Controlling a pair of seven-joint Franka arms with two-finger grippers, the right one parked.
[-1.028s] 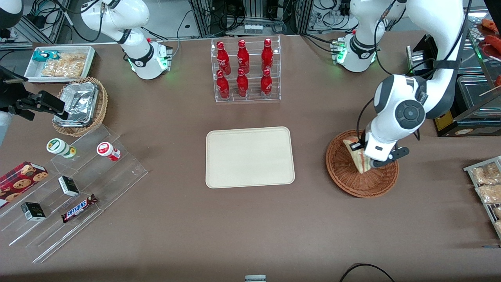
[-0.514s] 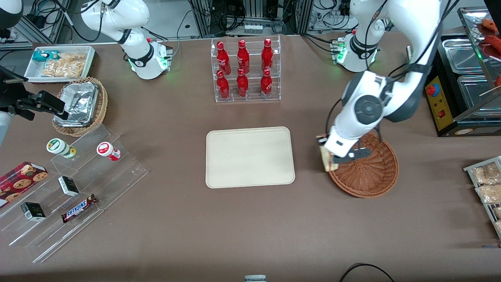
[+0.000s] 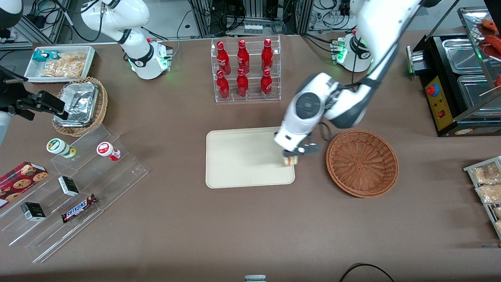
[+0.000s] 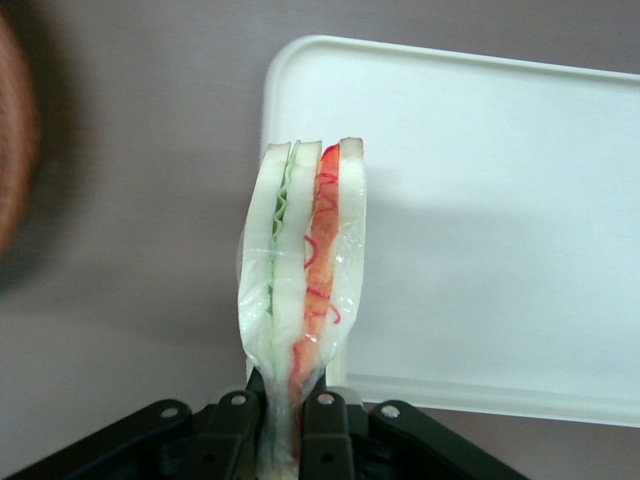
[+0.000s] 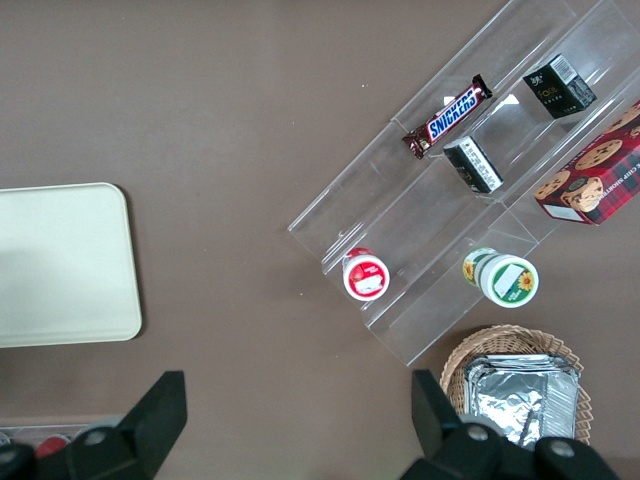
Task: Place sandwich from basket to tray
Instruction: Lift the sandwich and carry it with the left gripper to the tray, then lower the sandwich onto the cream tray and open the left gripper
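Observation:
My left gripper point(image 3: 290, 158) point(image 4: 295, 425) is shut on the sandwich point(image 4: 305, 270), a pale bread wedge in clear wrap with green and red filling stripes. In the front view the sandwich point(image 3: 289, 161) hangs just under the wrist, above the edge of the cream tray point(image 3: 242, 160) point(image 4: 480, 200) that faces the basket. The reddish-brown wicker basket point(image 3: 362, 162) stands beside the tray toward the working arm's end, with nothing in it. A blurred bit of the basket point(image 4: 12, 150) shows in the wrist view.
A clear rack of red bottles point(image 3: 245, 70) stands farther from the front camera than the tray. Toward the parked arm's end are a tiered acrylic stand with snacks point(image 3: 70, 188), a tan basket with foil container point(image 3: 80, 105) and a white bin point(image 3: 60, 62).
The left gripper lifted the sandwich out of the basket and carried it sideways over the table to the tray's edge. The basket is left empty.

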